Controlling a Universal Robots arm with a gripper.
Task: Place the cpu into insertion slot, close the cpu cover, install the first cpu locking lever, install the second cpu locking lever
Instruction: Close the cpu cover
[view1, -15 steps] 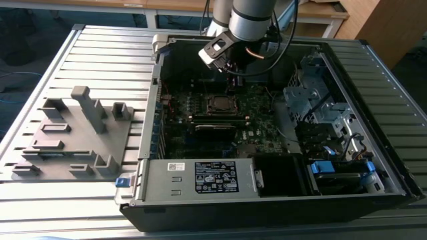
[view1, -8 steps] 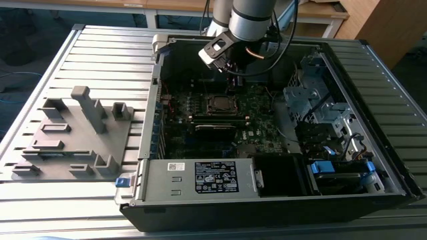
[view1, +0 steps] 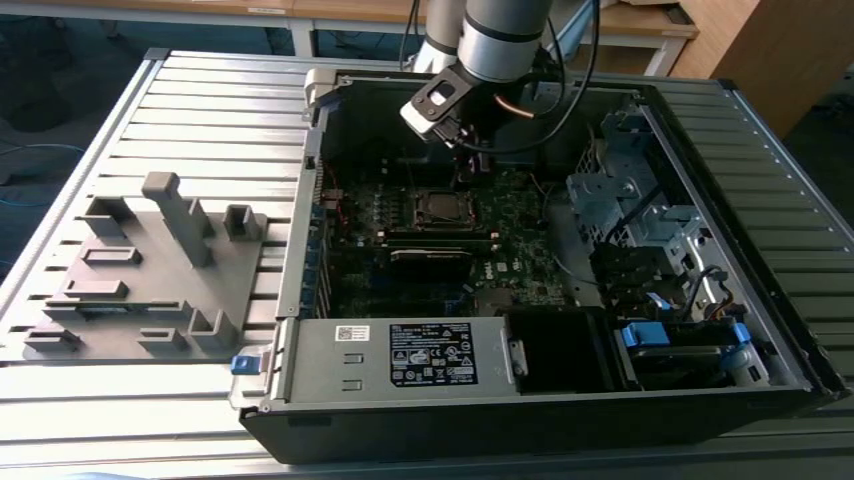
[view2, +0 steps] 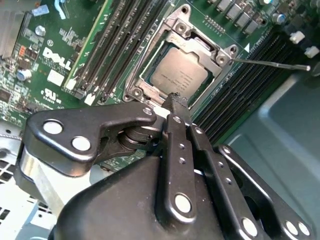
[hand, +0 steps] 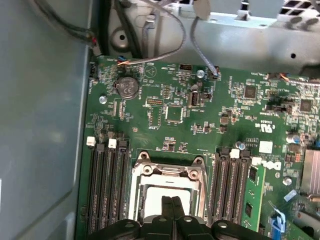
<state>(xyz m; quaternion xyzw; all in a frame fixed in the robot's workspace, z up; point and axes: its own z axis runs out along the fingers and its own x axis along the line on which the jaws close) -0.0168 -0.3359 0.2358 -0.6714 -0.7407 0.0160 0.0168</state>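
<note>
Cpu (view2: 179, 74) seated in insertion slot (view2: 148, 79), cpu cover (view2: 199, 42) flat over it, chip showing through window. Exterior view, left to right: grey fixture block (view1: 147, 270) on slatted table (view1: 200, 110); open computer case (view1: 534, 425); gripper (view1: 470, 150) just above socket, fingers pressed together, holding nothing. Thin lever rod (view2: 270, 64) juts from socket corner.
</note>
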